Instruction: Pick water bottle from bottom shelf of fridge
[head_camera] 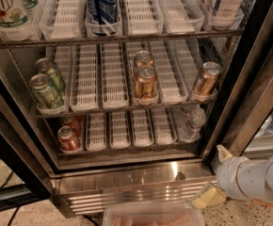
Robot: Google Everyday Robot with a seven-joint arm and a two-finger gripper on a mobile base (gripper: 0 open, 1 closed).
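**Gripper low at the right, outside the fridge**

The water bottle (194, 121) stands at the right end of the bottom shelf (127, 150) of the fridge (127, 185). The gripper (215, 175) hangs nearer and lower right of it, apart, fingers spread and holding nothing.

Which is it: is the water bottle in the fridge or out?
In. The water bottle stands upright at the right end of the bottom shelf; the gripper hangs open and empty outside the fridge, lower right.
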